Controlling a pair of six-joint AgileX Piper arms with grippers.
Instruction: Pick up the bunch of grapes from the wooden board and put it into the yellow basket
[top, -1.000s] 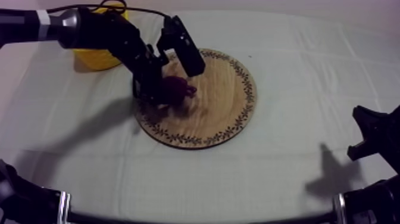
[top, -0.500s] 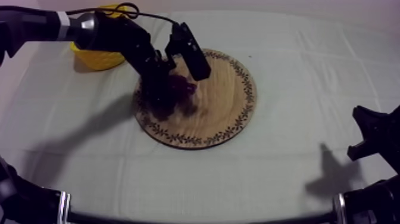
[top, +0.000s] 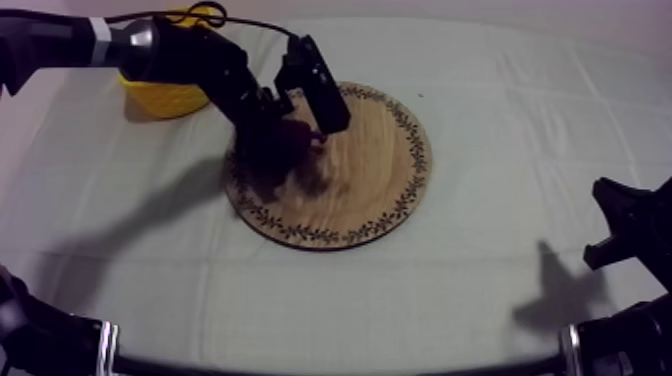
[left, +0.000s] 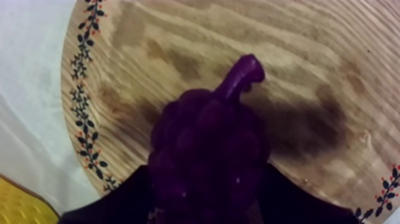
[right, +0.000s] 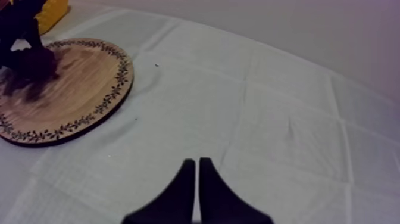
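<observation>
While the left end effector (top: 278, 145) clasps the bunch of grapes (left: 205, 149), the yellow basket (top: 163, 99) stands beyond the board (top: 372, 172).

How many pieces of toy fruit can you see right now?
1: the bunch of grapes, gripped in the left tool at the wooden board. The left arm may hide more.

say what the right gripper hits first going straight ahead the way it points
Probably nothing: the right gripper points over bare cloth, with the wooden board off to its side, though depth is unclear.
</observation>
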